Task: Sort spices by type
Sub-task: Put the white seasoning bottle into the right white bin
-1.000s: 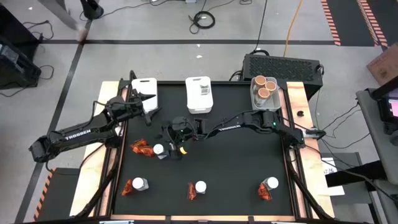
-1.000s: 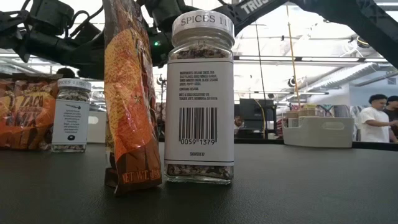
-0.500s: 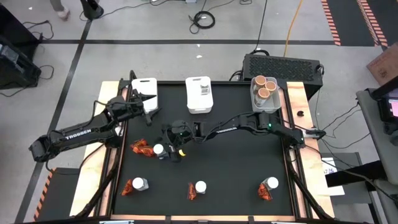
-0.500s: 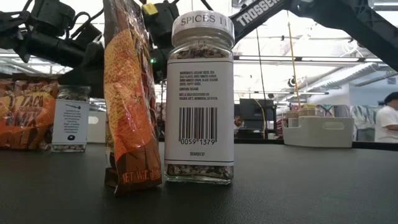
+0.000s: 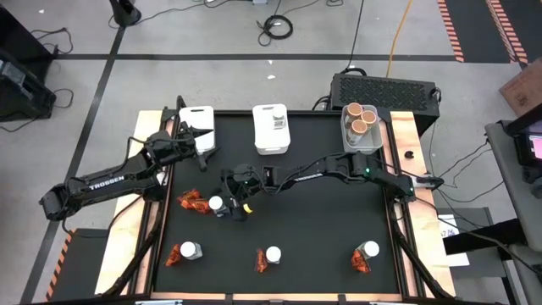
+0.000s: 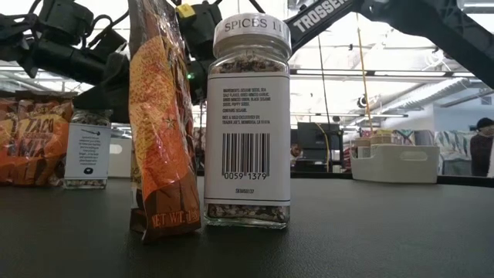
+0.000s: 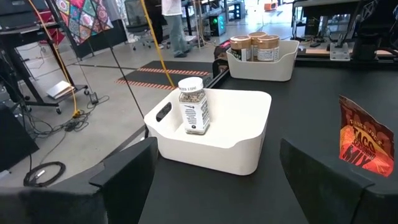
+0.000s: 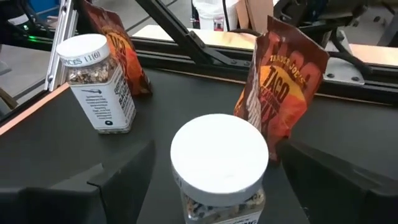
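Note:
My right gripper point(image 5: 222, 206) is open and low at the table's middle left. Its fingers stand on either side of a clear jar with a white lid point(image 8: 219, 157), with a gap on each side. That jar stands upright beside a red-orange sachet point(image 8: 283, 93); in the low view the dark gripper hides the jar's point(image 6: 86, 154) lid. My left gripper point(image 5: 203, 146) hangs open by the left white bin point(image 5: 196, 125). It faces the middle bin point(image 7: 249, 134), where one jar point(image 7: 193, 106) stands.
Three more jar-and-sachet pairs stand along the near edge point(image 5: 182, 252), point(image 5: 269, 256), point(image 5: 366, 254). The nearest pair fills the low view point(image 6: 248, 116). The far right bin point(image 5: 373, 140) holds tan-topped tubs point(image 5: 360, 117). A second jar point(image 8: 96, 84) and sachet stand beyond my right gripper.
My right gripper has come down a little around the jar beside the sachet. In the low view the jar's white lid showed a second ago and is now hidden behind the dark gripper. The jar itself has stayed in place.

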